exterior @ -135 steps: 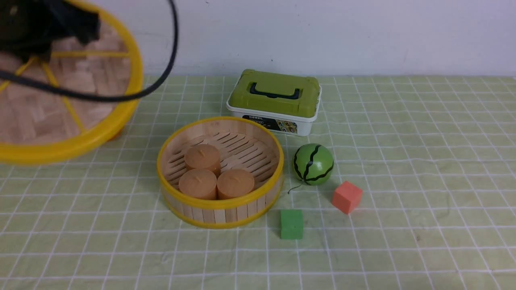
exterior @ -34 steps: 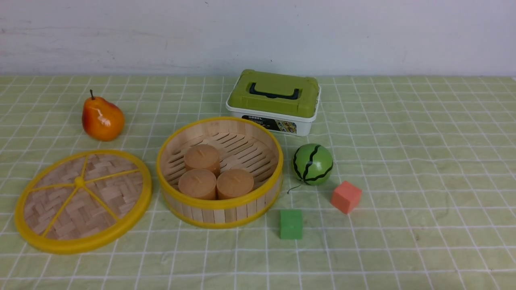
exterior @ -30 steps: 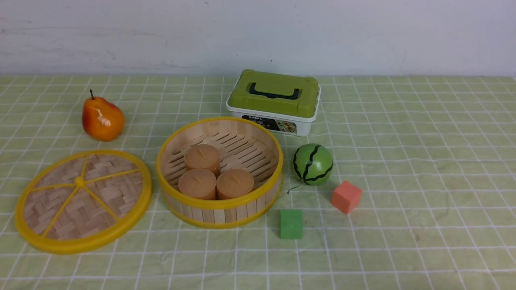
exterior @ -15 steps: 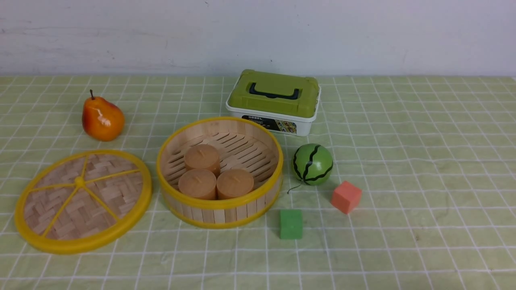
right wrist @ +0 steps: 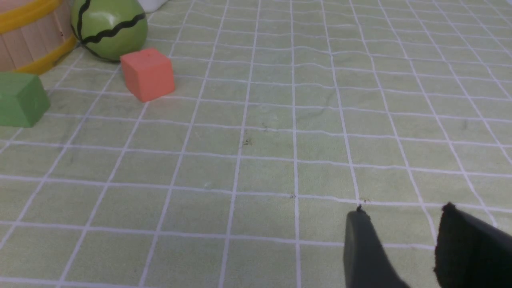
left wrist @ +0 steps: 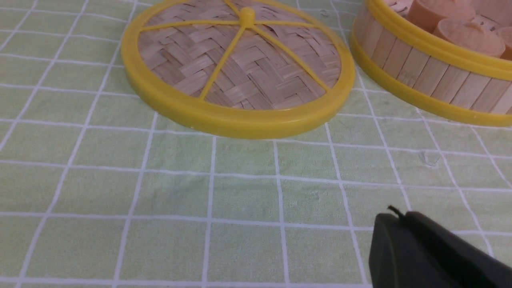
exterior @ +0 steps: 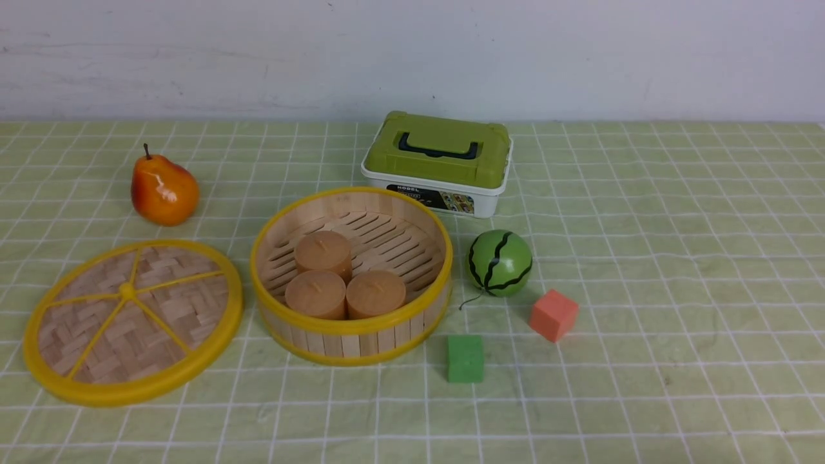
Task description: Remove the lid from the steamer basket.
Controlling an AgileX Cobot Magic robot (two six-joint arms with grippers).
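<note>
Front view: one lid (exterior: 132, 322), one steamer basket (exterior: 351, 335), three cakes (exterior: 345, 277); right fingers (right wrist: 460, 248) parted, left unclear.

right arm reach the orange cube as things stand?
Probably yes. The orange cube sits apart from the watermelon ball and green cube, with only bare cloth between it and the right tool, whose jaws stand slightly apart and empty.

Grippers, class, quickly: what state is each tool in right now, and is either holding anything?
Left gripper: tips together, shut, holding nothing.
Right gripper: slightly open, holding nothing.
</note>
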